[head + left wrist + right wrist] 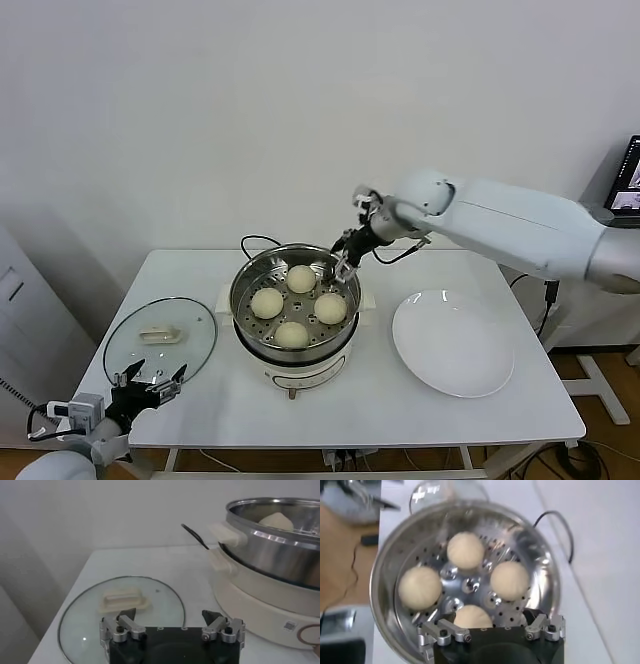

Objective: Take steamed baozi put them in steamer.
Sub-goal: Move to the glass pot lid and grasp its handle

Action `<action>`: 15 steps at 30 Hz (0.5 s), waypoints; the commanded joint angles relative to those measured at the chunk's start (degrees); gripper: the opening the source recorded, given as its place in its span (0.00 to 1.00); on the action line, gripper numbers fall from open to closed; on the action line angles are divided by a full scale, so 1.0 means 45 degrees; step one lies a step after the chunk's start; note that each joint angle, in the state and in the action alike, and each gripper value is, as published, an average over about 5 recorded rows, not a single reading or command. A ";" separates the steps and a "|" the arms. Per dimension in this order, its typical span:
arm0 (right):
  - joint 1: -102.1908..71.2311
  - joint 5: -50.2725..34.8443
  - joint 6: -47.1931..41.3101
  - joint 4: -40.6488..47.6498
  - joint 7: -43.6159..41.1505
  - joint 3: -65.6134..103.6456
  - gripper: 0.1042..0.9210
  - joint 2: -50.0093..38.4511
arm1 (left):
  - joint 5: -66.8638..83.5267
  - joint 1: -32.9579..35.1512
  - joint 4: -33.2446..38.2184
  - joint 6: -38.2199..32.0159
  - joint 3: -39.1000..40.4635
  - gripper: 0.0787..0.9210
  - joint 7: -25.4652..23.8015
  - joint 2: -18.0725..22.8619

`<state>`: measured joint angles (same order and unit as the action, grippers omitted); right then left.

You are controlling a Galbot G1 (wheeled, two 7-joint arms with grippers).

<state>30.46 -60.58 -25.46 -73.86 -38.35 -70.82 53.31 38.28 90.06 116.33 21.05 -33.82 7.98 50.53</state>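
Right gripper (343,266) hangs over the far-right rim of the steamer (245,318), jaws wide, nothing in them. Left gripper (150,385) parked at the near-left edge of the surface (480,420), jaws wide too, empty, just beside the glass lid (125,345).

Progress: we count four steamed baozi (301,279) on the perforated tray inside the steamer, arranged approx. as a diamond, each apart from its neighbours. White plate (490,375) to the right carries none. We judge the loading done; what's left, if anything, is pulling the arm clear. Lid is off, but the task doesn't ask for it.

Orientation: buns round, no long axis to speak of, domes up. Steamer upright, mouth up, at mid-surface; cord runs off the far side.
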 commanded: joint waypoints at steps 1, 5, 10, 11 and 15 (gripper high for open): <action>-0.4406 -0.0723 0.2663 -0.0427 0.2674 0.5659 0.88 -0.2589 | 0.0011 -0.0130 0.0053 0.0055 -0.0049 0.88 0.0049 0.0072; -0.6840 -0.0545 0.3870 -0.1001 0.3926 0.8289 0.88 -0.3218 | 0.0066 -0.0229 0.0074 0.0061 -0.0076 0.88 0.0072 0.0059; -0.9793 0.0005 0.5044 -0.1611 0.5390 1.1264 0.88 -0.3507 | 0.0162 -0.0414 0.0072 0.0048 -0.0117 0.88 0.0093 0.0093; -1.0484 0.0194 0.5172 -0.1736 0.5669 1.1943 0.88 -0.3473 | 0.0177 -0.0434 0.0081 0.0044 -0.0134 0.88 0.0099 0.0097; -1.3017 0.1090 0.5531 -0.2148 0.6488 1.4610 0.88 -0.3125 | 0.0179 -0.0504 0.0119 0.0016 -0.0178 0.88 0.0110 0.0130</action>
<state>-1.03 -59.98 -9.09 -79.53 -20.68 -34.24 42.21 38.87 88.37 116.73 21.15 -34.48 8.39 50.91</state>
